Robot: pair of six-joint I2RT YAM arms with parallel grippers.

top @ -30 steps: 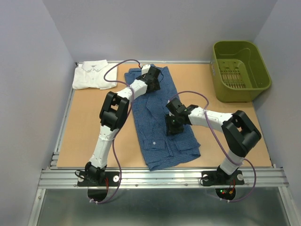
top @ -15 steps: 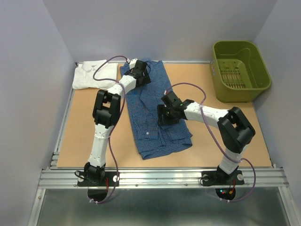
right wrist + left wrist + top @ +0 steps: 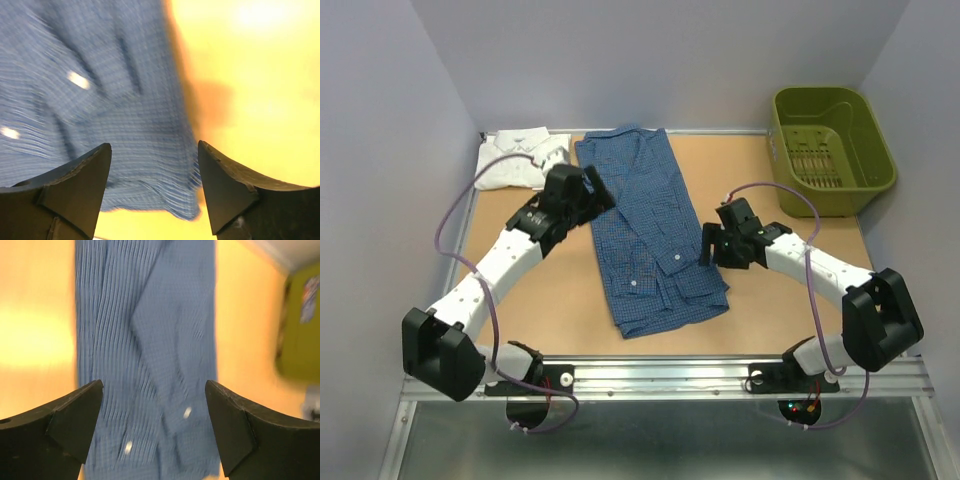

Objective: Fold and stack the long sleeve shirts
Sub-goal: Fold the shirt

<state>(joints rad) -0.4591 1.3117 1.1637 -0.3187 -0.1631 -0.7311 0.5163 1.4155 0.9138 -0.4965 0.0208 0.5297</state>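
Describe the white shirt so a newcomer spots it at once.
Start at the tan table and go to its far left corner. The white shirt lies there, left of the dark blue checked shirt. It is the only plain white cloth.

Arms stretched forward — left hand [image 3: 592, 192], right hand [image 3: 712, 246] both agape.

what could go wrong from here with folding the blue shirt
1. The near end of the blue shirt lies skewed and wider than the rest, so the next fold may come out crooked.
2. The purple cable loops close by the white shirt and might drag it when the arm swings.
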